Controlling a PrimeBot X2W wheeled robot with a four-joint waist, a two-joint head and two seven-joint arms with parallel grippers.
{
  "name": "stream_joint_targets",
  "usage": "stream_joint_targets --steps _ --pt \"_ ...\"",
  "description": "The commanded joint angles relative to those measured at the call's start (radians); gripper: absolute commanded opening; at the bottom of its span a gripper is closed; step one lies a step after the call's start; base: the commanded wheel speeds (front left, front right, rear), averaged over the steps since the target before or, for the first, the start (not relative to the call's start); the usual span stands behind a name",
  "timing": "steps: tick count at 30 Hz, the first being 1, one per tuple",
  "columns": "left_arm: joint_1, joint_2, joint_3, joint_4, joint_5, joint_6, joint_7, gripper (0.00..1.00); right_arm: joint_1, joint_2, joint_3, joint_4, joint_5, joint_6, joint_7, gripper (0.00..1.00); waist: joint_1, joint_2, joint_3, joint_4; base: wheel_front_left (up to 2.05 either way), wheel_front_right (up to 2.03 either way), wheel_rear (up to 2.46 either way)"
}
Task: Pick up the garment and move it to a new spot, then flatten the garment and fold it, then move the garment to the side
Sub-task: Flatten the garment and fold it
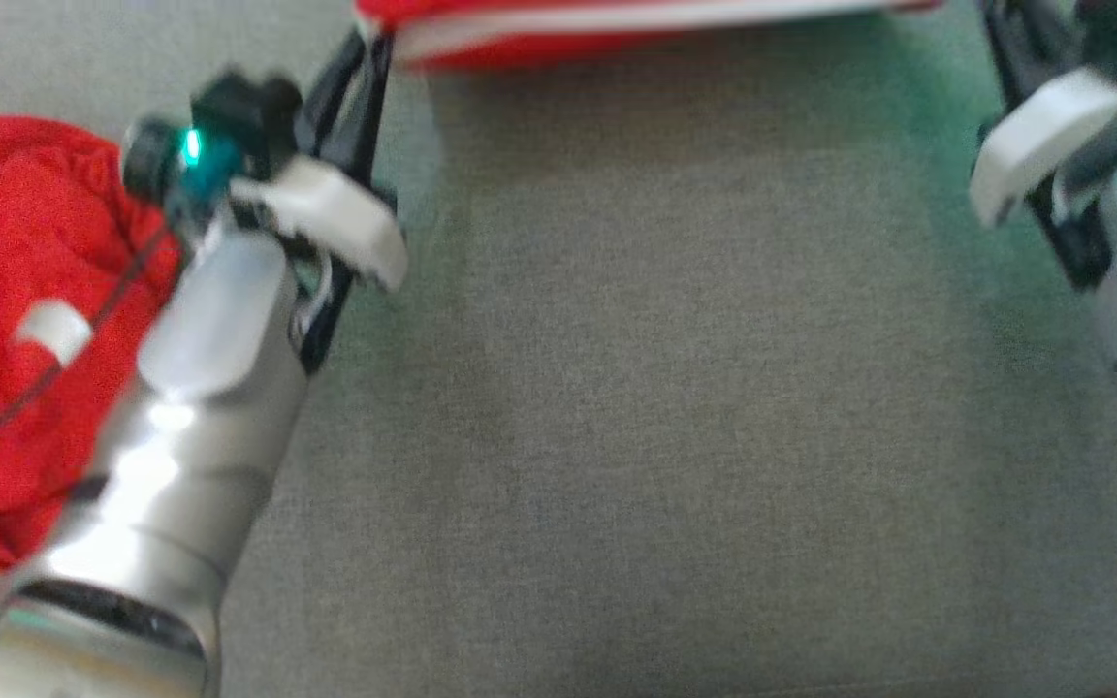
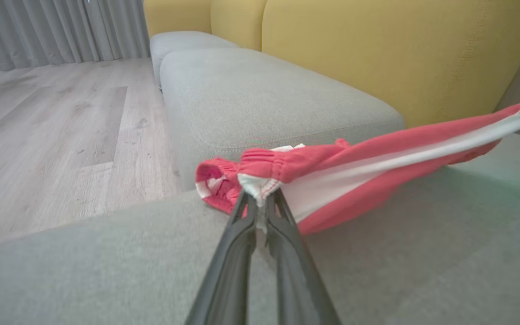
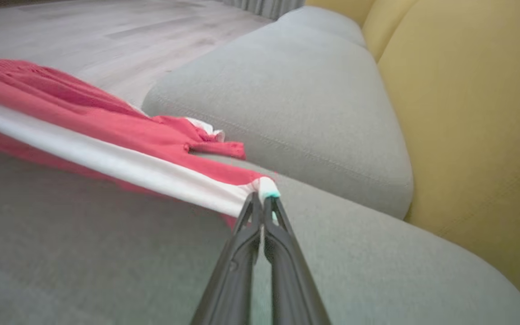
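A grey woven sofa seat cushion (image 1: pixel 665 388) carries everything. Behind it stands a yellow padded backrest (image 2: pixel 377 45), and beside it is a pale wooden floor (image 2: pixel 61 113) with grey curtains (image 2: pixel 52 31). The red garment with a white stripe (image 2: pixel 377 153) is stretched along the cushion's far edge. The left gripper (image 2: pixel 260 198) is pinched closed on its elastic end, the right gripper (image 3: pixel 262 198) on its other end. The head view adds a crumpled red cloth heap (image 1: pixel 25 291) at the cushion's left edge.
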Motion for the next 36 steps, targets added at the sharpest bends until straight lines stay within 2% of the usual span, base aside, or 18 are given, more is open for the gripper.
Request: stream_joint_targets --steps 1,9,13,18,28,36 --pt "0.017 0.048 0.018 -0.030 -0.010 0.004 -0.016 0.00 0.046 -0.046 0.056 -0.035 0.059 -0.001 0.025 0.00 0.0002 0.0000 -0.060 0.000 0.00 0.00 0.00" --pt "0.229 0.057 -0.025 -0.109 0.001 0.004 -0.020 0.00 0.195 -0.229 0.325 -0.196 0.342 -0.001 0.198 0.00 0.0002 0.0000 -0.195 -0.002 0.00 0.00 0.00" --pt "0.316 0.063 -0.037 -0.158 -0.002 0.014 -0.020 0.00 0.249 -0.320 0.411 -0.291 0.459 -0.001 0.273 0.00 0.0002 0.0000 -0.248 -0.006 0.00 0.00 0.00" --pt "0.424 0.087 -0.054 -0.233 -0.005 0.034 -0.011 0.00 0.313 -0.401 0.479 -0.388 0.554 -0.001 0.338 0.00 0.0002 0.0000 -0.311 -0.016 0.00 0.00 0.00" --pt "0.654 0.128 -0.085 -0.486 -0.024 0.100 0.058 0.00 0.446 -0.502 0.472 -0.514 0.639 -0.001 0.362 0.00 0.0002 0.0000 -0.406 -0.039 0.00 0.00 0.00" --pt "0.787 0.178 -0.093 -0.758 -0.029 0.178 0.145 0.00 0.566 -0.584 0.356 -0.645 0.664 -0.001 0.396 0.00 0.0002 0.0000 -0.410 -0.038 0.00 0.00 0.00"
